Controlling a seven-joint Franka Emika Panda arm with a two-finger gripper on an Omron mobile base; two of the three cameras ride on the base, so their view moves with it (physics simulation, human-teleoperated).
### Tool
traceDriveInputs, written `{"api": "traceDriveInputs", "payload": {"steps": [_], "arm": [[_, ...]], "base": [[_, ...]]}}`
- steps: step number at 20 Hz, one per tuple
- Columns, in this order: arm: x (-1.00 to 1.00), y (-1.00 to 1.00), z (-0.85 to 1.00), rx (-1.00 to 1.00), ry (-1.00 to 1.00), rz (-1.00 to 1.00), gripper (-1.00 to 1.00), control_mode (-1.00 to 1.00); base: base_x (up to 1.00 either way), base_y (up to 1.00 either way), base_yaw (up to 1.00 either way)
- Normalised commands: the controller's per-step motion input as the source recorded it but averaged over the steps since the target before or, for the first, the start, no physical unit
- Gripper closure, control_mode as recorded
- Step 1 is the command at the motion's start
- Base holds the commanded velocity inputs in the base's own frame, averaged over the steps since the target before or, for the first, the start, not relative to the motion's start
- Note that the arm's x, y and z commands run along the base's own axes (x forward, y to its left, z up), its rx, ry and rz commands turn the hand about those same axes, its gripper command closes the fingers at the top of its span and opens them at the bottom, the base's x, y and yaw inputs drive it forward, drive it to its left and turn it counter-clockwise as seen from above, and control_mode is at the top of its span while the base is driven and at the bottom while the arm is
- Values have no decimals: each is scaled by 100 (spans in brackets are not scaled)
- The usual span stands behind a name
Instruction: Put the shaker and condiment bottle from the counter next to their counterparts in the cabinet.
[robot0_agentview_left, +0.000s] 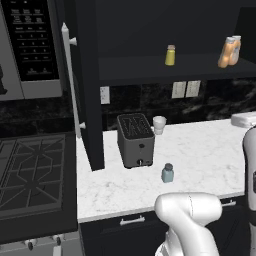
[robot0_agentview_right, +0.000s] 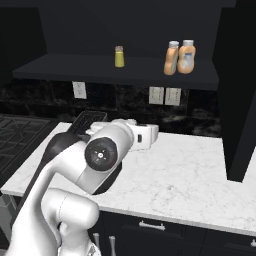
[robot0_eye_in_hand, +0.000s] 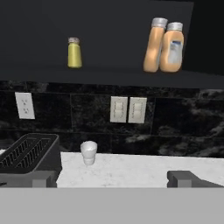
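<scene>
The shaker (robot0_agentview_left: 168, 173), a small pale teal translucent piece with a dark grey cap, stood upright on the white marble table (robot0_agentview_left: 200, 155), just in front and to the right of the dark toaster (robot0_agentview_left: 135, 139). A small white cup (robot0_agentview_left: 159, 124) sat just right of the toaster near the black backsplash.

On the dark shelf of the open black cabinet (robot0_agentview_left: 87, 90) the two orange bottles stood touching. The tan condiment bottle (robot0_eye_in_hand: 154, 44) with its greyish cap leaned a little against the counterpart bottle (robot0_eye_in_hand: 172, 47), which wore a pale label. The yellow shaker (robot0_eye_in_hand: 74, 53) with a tan cap stood well apart to their left.

The hand (robot0_eye_in_hand: 112, 179) was released, its two dark fingertips (robot0_eye_in_hand: 183, 178) spread wide with nothing between them, facing the backsplash above the table. The robot's white arm (robot0_agentview_right: 95, 160) probably hid the teal shaker in the right base view. The cabinet door, with its long pale bar handle (robot0_agentview_left: 70, 80), stood between the table and the stove (robot0_agentview_left: 30, 175).
</scene>
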Motion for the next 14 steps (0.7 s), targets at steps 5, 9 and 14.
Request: {"api": "traceDriveInputs", "payload": {"steps": [5,9,14], "arm": [[-26,28,-36,0,2,8,-100,-100],[-11,28,-26,0,1,8,-100,-100],[-7,17,-22,0,2,9,-100,-100]], "base": [[0,0,0],[0,0,0],[0,0,0]]}}
